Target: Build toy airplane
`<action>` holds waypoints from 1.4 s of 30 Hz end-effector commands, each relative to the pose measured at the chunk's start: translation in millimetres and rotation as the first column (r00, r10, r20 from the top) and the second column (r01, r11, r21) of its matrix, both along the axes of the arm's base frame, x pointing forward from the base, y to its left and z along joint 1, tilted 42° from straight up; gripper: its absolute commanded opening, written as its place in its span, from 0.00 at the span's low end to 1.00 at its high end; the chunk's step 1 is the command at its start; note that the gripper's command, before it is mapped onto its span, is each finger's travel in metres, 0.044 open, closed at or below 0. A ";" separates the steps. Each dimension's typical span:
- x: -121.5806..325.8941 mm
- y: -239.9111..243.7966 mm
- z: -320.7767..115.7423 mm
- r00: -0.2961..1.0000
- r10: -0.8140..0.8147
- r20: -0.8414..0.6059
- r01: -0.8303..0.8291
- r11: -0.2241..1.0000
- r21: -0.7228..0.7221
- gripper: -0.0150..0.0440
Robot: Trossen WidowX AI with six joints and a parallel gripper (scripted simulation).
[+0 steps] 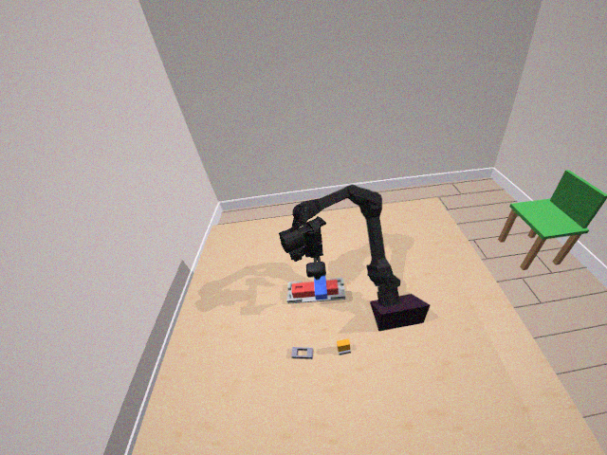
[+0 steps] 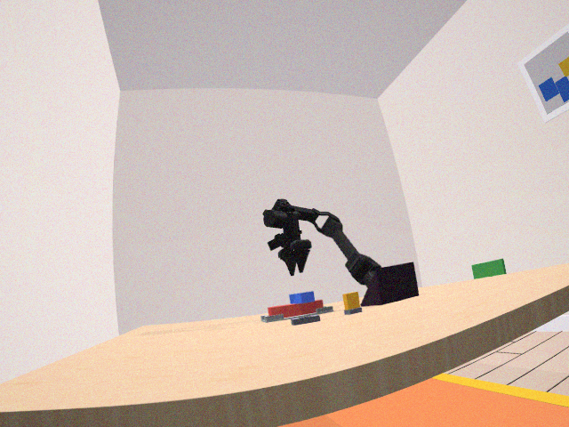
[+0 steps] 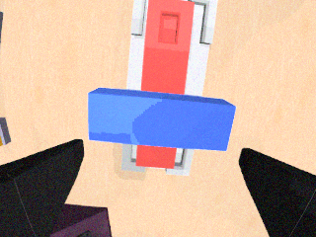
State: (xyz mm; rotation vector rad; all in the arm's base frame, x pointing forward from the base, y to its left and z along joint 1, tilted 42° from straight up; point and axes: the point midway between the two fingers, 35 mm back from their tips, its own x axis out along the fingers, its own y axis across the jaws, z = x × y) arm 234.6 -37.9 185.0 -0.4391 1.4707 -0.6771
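Tail fin next, you'd think: orange block (image 1: 343, 344) (image 2: 350, 301), small, upright on a grey holder (image 1: 344, 352) (image 2: 353, 310). Looks rigid and light, smooth-faced, so it should take a firm squeeze without denting; could slip or twist if you catch only an edge. Take it by two opposite flat sides, upper part, pads square, keeping your fingertips off the holder. Don't pinch low; the tab is presumably underneath and has to stay free. Tab itself: can't see it.

Wing, blue bar (image 1: 320, 287) (image 2: 301, 297) (image 3: 160, 120): crosswise on top of the fuselage, red bar (image 1: 302, 289) (image 2: 295, 309) (image 3: 164, 69), which lies in the cradle (image 1: 340, 296) (image 2: 272, 318) (image 3: 134, 74). Looks stiff too; if it needs a nudge, grip its long sides near the middle. Full seating of the tab: can't confirm, it's hidden.

Your pincer (image 1: 317, 274) (image 2: 296, 273) (image 3: 164, 152) is wide apart, nothing in it, fingers pointing down. It hangs above the wing, apart from it; in the wrist view the wing lies ahead of and between the two fingers. The fin is well off to the side, nearer the arm's base (image 1: 400, 313) (image 2: 396, 284) than the wing is. The tail socket (image 3: 169, 28) shows open, no fin in it. Lift clear before you swing across.
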 end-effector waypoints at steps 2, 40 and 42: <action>-0.6 0.0 -0.3 0.997 0.053 -0.056 -0.053 0.999 0.009 1.00; -26.3 154.9 -206.1 0.995 0.050 -0.086 -0.049 0.999 0.013 1.00; -26.3 154.9 -206.1 0.995 0.050 -0.086 -0.049 0.999 0.013 1.00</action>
